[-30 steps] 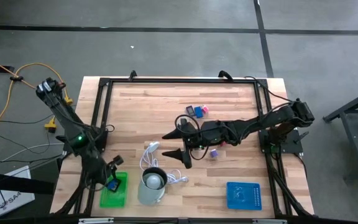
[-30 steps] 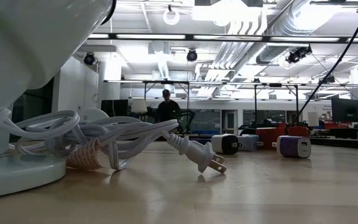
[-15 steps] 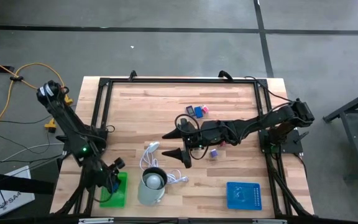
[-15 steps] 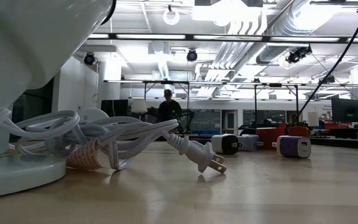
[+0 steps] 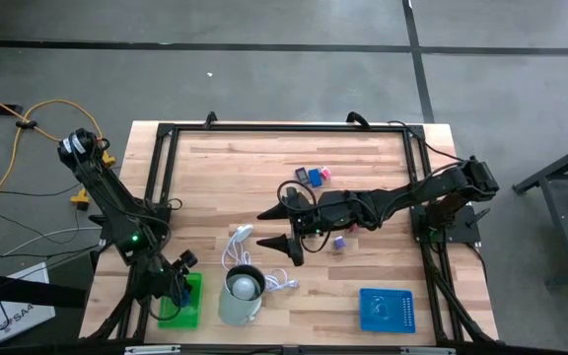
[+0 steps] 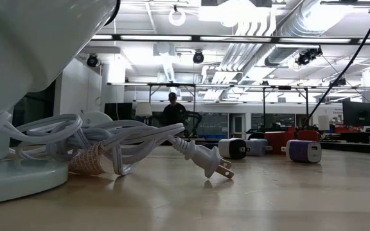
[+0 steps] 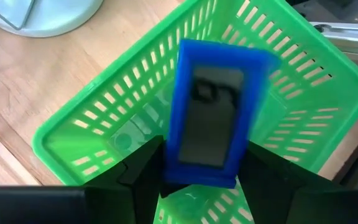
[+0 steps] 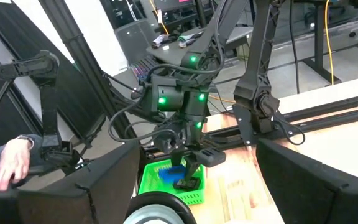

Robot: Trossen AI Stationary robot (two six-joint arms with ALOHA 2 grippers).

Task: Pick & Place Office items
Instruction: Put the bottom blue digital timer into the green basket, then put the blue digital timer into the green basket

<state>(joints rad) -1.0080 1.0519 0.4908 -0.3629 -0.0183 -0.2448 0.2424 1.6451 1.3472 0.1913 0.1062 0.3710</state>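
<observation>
The left wrist view shows the blue item (image 7: 211,115) standing between the left gripper (image 7: 194,165)'s fingers over the green basket (image 7: 104,124) (grasp uncertain), at the table's seven o'clock; the right gripper (image 5: 276,228) waits mid-table, spread wide.

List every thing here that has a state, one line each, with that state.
Left claw, above the green slotted plastic basket.
Blue flat rectangular piece, upright at the left claw, over the basket.
Right claw, open wide, over the middle of the wooden table.
White coiled cable, bundled, unplugged, plug lying on the table.
Pale grey-green lamp, open shade facing up.
Blue plastic tray, lying flat.
</observation>
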